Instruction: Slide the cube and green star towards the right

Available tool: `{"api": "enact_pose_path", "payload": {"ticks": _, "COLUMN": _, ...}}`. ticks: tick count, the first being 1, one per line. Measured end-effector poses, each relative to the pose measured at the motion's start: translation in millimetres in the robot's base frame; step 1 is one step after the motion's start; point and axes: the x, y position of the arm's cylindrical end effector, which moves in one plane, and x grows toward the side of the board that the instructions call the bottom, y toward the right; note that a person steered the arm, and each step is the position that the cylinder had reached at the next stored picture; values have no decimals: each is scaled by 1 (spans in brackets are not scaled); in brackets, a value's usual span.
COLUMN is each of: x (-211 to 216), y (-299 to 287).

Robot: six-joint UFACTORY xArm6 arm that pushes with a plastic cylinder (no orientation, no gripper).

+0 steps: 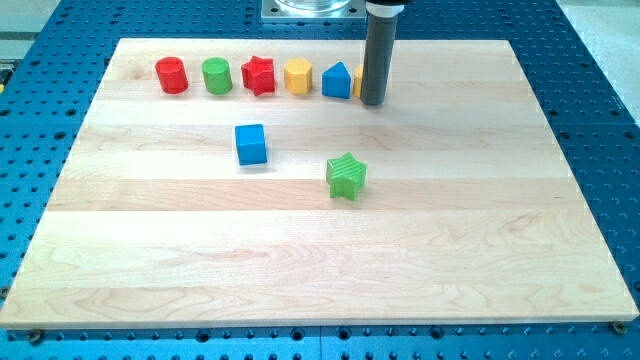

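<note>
A blue cube [251, 144] lies on the wooden board [320, 250], left of centre. A green star [346, 176] lies to its right and a little lower. My tip [372, 102] is the lower end of a dark rod at the view's top, above and right of both blocks, apart from them. It stands just right of a blue block in the top row and hides most of a yellow block [358, 80] behind it.
A row of blocks runs along the board's top edge: a red cylinder [171, 75], a green cylinder [216, 75], a red star [258, 75], a yellow hexagonal block [297, 76], a blue pointed block [337, 81]. A blue perforated table surrounds the board.
</note>
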Motion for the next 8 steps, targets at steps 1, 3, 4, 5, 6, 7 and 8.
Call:
{"api": "enact_pose_path", "payload": {"ticks": 1, "x": 0, "y": 0}}
{"api": "enact_pose_path", "payload": {"ticks": 3, "x": 32, "y": -30}}
{"api": "enact_pose_path", "payload": {"ticks": 4, "x": 66, "y": -82}}
{"api": "enact_pose_path", "payload": {"ticks": 5, "x": 86, "y": -121}}
{"api": "enact_pose_path", "payload": {"ticks": 6, "x": 80, "y": -140}}
{"api": "enact_pose_path", "payload": {"ticks": 7, "x": 49, "y": -154}}
{"api": "enact_pose_path", "payload": {"ticks": 8, "x": 48, "y": -186}}
